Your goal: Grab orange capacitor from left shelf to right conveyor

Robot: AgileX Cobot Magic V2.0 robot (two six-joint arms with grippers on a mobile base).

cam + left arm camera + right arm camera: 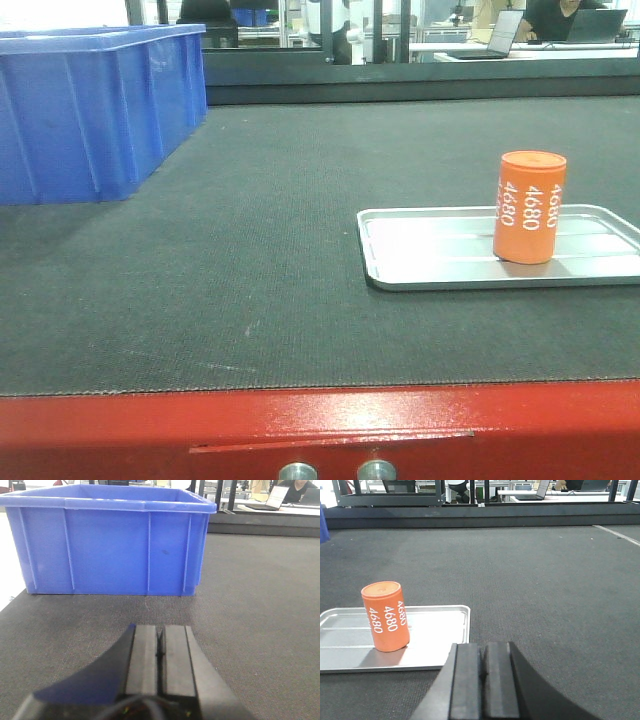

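The orange capacitor (530, 207) stands upright in a shallow silver tray (420, 265) on the conveyor's dark grey belt (250, 250), behind its red front edge (320, 430). From the right wrist the capacitor (385, 616) is to the left of my right gripper (482, 647), which is shut and empty, just off the tray's corner (462, 630). My left gripper (160, 629) is shut with nothing in it, low over the belt and facing a blue bin (110, 545). The left shelf is out of view.
The big blue plastic bin (95, 110) sits on the belt at the far left. Two silver buttons (335, 471) show under the red edge. A raised dark rail (420, 80) borders the belt's far side, with desks and people beyond.
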